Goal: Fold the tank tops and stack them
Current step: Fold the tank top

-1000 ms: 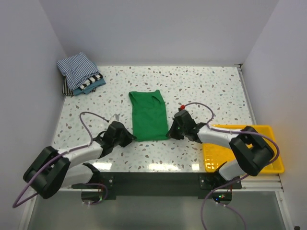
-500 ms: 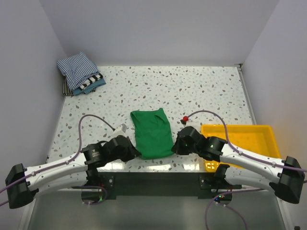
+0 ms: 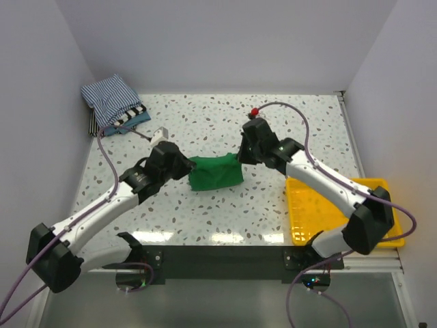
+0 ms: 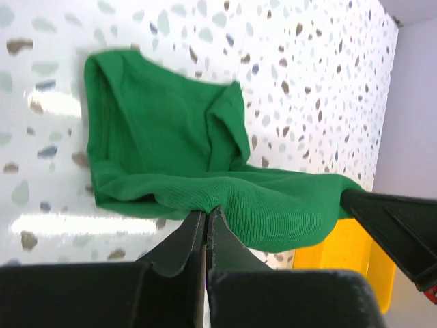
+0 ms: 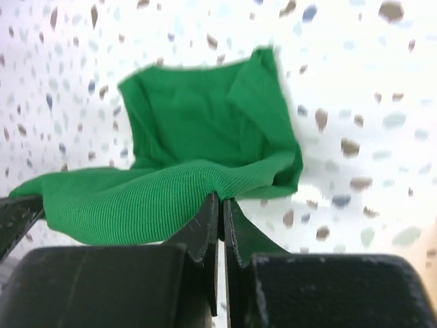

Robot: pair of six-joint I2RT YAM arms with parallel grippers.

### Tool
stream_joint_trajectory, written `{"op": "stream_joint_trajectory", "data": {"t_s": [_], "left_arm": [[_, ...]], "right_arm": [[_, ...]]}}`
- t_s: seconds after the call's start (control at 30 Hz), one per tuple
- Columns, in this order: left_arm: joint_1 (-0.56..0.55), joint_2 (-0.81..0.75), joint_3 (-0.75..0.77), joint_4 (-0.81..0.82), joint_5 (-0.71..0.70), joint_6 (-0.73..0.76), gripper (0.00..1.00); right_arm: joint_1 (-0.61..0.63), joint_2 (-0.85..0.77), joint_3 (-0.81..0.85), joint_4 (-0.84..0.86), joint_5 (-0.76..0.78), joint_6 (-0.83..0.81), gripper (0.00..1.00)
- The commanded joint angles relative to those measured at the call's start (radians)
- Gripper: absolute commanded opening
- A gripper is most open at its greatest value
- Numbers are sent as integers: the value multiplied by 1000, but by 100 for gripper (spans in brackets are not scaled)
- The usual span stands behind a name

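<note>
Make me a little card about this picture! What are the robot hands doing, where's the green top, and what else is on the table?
left hand: shut, pinching the green tank top on its left side
right hand: shut, pinching its right side
green tank top: held edge raised over the part lying on the table
folded pile: far left corner, blue-striped top uppermost
yellow tray: near right corner

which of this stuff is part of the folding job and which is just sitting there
Part of the job:
green tank top, pinched at either end by the left gripper and the right gripper
pile of tank tops in the far left corner, a blue-and-white striped one on top

Just lying about:
yellow tray at the near right edge of the table
</note>
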Motion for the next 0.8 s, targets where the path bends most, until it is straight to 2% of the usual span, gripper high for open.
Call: {"op": "stream_joint_trajectory", "data": {"t_s": [0.0, 0.07, 0.1, 0.2, 0.23, 0.27, 0.3, 0.33, 0.37, 0.47, 0.6, 0.63, 0.77], "left_arm": [[103, 142, 110, 172, 44, 121, 0], [178, 219, 153, 248, 74, 133, 0], [203, 306, 167, 280, 91, 147, 0], [289, 455, 257, 352, 127, 166, 6], [306, 550, 283, 357, 131, 176, 11], [342, 588, 320, 370, 153, 180, 24], [359, 627, 325, 431, 165, 178, 25], [373, 631, 320, 467, 170, 175, 30], [394, 632, 301, 494, 170, 176, 45], [419, 620, 314, 450, 170, 181, 54], [419, 545, 261, 394, 121, 166, 56], [419, 534, 230, 333, 114, 155, 55], [396, 458, 101, 297, 131, 109, 54]], "right_arm": [[-98, 161, 176, 37, -85, -116, 0], [-149, 302, 286, 48, -120, -136, 0], [-164, 351, 329, 48, -129, -145, 0], [-209, 537, 506, 25, -158, -177, 29], [-222, 579, 543, 31, -157, -193, 39], [-227, 632, 610, 31, -155, -222, 53], [-241, 652, 638, 40, -154, -232, 58], [-244, 662, 655, 54, -151, -240, 67], [-249, 665, 667, 60, -149, -251, 70], [-252, 660, 666, 31, -117, -266, 73], [-229, 562, 513, 86, -80, -272, 72], [-217, 548, 455, 107, -57, -283, 72], [-149, 562, 403, 129, 24, -328, 66]]}}
